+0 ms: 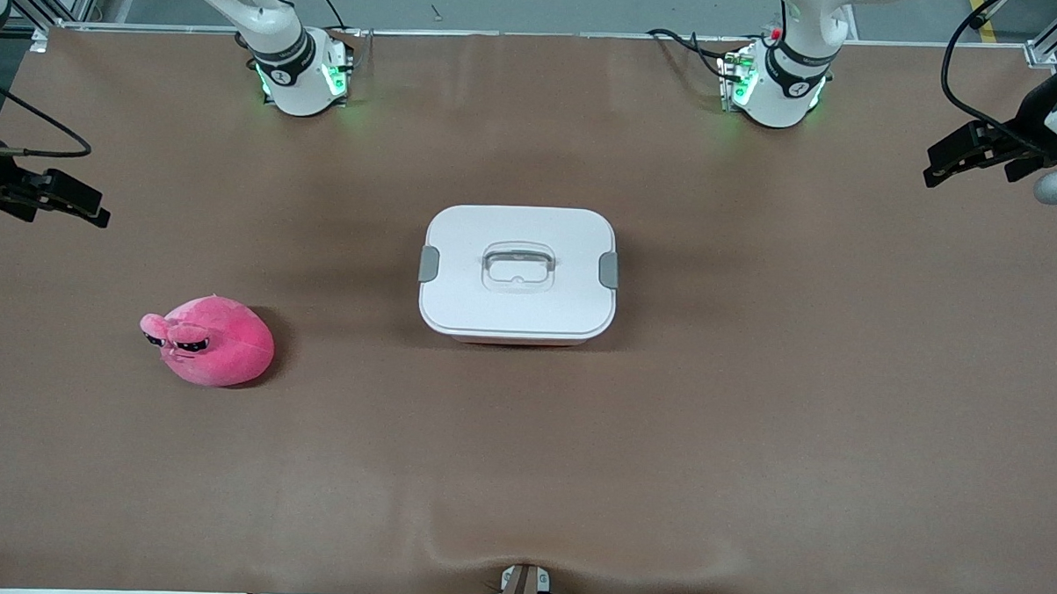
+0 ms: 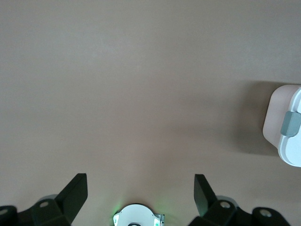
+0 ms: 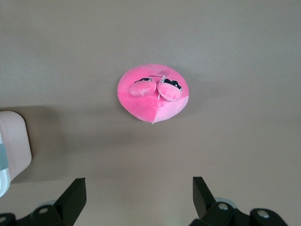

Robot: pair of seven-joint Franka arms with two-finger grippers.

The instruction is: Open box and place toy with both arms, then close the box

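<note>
The box stands in the middle of the table, its white lid on, a grey latch at each end and the clear handle in the centre. The pink plush toy lies on the table toward the right arm's end, a little nearer the front camera than the box. My right gripper hangs open and empty in the air at that end of the table; its wrist view shows the toy and a corner of the box. My left gripper hangs open and empty at the other end; its wrist view shows a box end with a latch.
The table is covered with a brown mat. The two arm bases with green lights stand along its edge away from the front camera. Cables and a small bracket sit at the edge nearest the front camera.
</note>
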